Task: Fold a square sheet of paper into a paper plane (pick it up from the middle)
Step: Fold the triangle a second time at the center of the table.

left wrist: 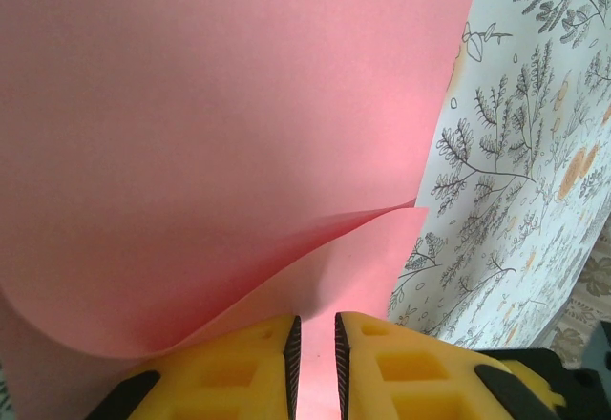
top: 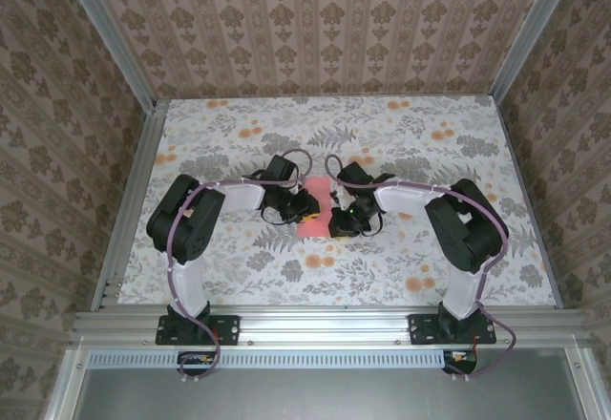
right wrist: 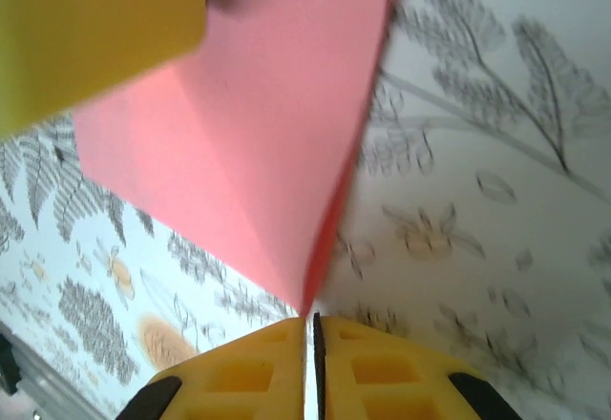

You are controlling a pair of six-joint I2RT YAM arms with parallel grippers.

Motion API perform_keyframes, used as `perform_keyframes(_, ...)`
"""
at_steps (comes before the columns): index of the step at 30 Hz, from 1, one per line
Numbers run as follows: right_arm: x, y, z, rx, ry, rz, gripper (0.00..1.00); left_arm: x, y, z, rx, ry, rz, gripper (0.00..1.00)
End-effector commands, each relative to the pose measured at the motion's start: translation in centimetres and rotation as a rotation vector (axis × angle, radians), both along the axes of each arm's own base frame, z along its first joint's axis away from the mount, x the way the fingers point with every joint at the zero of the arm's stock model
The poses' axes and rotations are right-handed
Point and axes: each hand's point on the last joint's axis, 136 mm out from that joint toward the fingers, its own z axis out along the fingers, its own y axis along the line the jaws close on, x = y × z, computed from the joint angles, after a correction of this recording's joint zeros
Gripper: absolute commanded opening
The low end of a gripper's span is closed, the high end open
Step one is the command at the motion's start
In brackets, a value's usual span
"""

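Note:
The square sheet of paper [top: 311, 227] is salmon pink and lies mid-table between my two grippers, partly folded over itself. In the left wrist view the sheet [left wrist: 220, 134] curls up over my left yellow finger, and my left gripper [left wrist: 313, 320] stands narrowly open, with pink paper showing through the gap. From above, that left gripper [top: 304, 212] sits at the sheet's left edge. My right gripper [right wrist: 312, 320] is shut on the pointed corner of the folded sheet [right wrist: 258, 143], and from above this right gripper [top: 336, 220] sits at the sheet's right edge. A yellow finger [right wrist: 95, 29] of the left gripper shows at the upper left of the right wrist view.
The floral tablecloth [top: 382, 134] covers the whole table. An aluminium rail [top: 315, 323] runs along the near edge, and metal posts and patterned walls close in the left, right and back. Both arms bend inward toward the middle.

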Motion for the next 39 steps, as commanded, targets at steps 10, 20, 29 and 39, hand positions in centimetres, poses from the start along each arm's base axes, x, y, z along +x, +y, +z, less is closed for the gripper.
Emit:
perform_keyframes(10,3.1,3.3,3.0,0.111,-0.071,-0.001,0.13,-1.5,2.1,-3.1,0.114,0.081,0.041,0.21)
perform_keyframes(20,3.0,2.9,-0.2,0.054,-0.026,-0.005,0.13,-1.4,2.0,-3.1,0.107,0.083,0.047,0.2)
perform_keyframes(29,0.4,0.0,-3.6,-0.079,0.048,-0.004,0.13,-1.1,2.1,-2.7,0.094,0.061,0.044,0.2)
perform_keyframes(39,-2.8,-3.0,-6.1,-0.195,0.139,0.002,0.13,1.1,3.3,-1.7,0.062,-0.008,0.027,0.22)
